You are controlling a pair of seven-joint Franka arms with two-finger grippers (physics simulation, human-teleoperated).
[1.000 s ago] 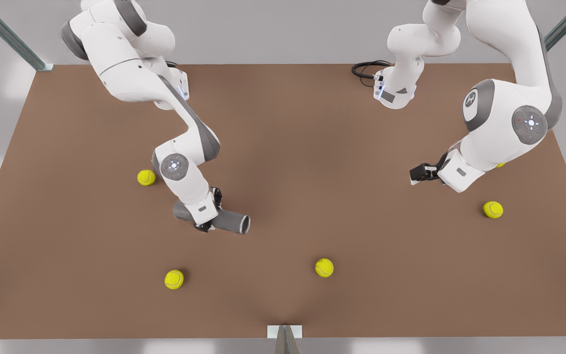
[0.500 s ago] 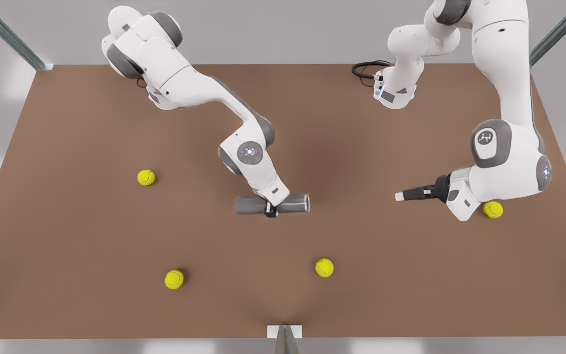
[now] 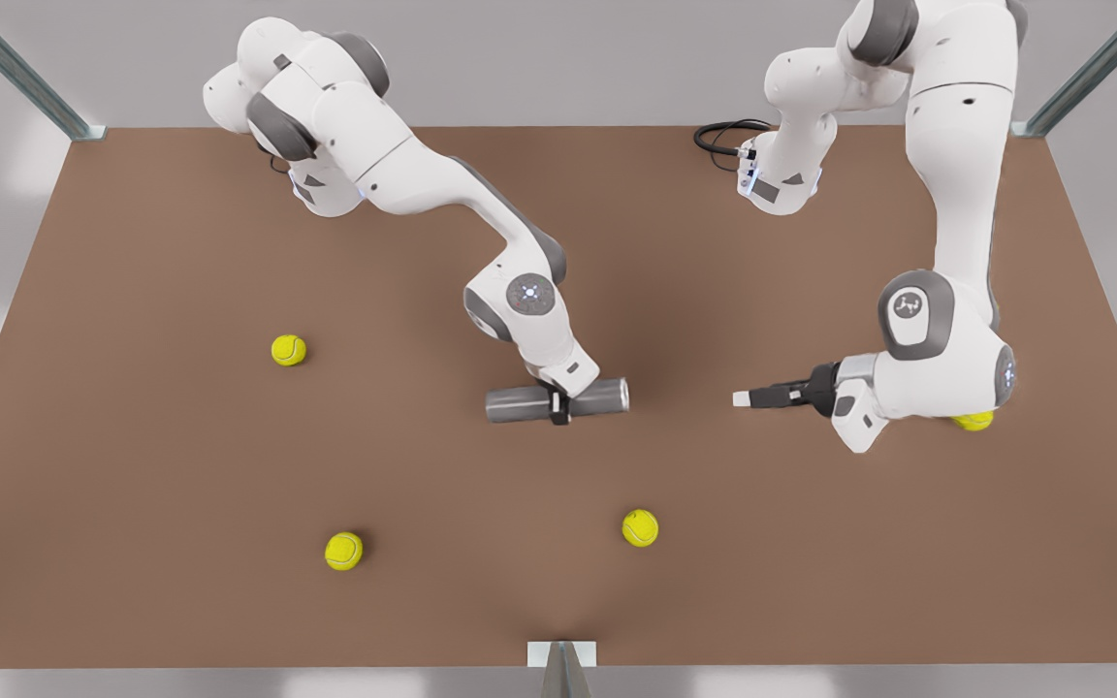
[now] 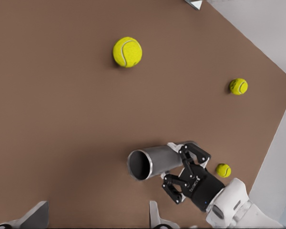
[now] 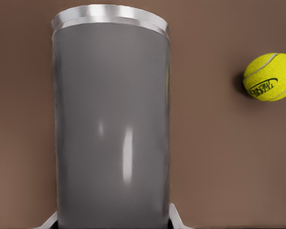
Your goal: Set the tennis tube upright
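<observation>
- Progress so far, front view: we judge the task about half done. The tennis tube [image 3: 597,396] is grasped but lies horizontal, not upright, near the middle of the surface [image 3: 132,436].
- The right end effector [image 3: 558,412] is clenched around the tube's middle, with a length of grey cylinder sticking out on either side of it.
- The left end effector [image 3: 748,397] hangs a little way off from the tube's bright-rimmed end, level with the tube and pointing at it, touching nothing.
- Four tennis balls are scattered around the tube, all well apart from it: one [image 3: 288,349] beyond its plain end, two [image 3: 343,551] [image 3: 640,527] on the camera side of it, and one [image 3: 973,421] half hidden behind the left arm.
- Left wrist view: we look straight at the tube's hollow end [image 4: 142,165]. The black fingers [image 4: 190,151] of the right end effector are closed across the barrel. The left end effector's own fingertips [image 4: 155,214] stand wide apart, so it is released and empty.
- Right wrist view: the tube's barrel [image 5: 112,124] runs away from the camera between the finger pads [image 5: 178,219], with one ball [image 5: 269,76] beside its rimmed end.
- What is left, in our judgement: turn the tube vertical, set one end on the surface clear of the balls, and let go without tipping it.
</observation>
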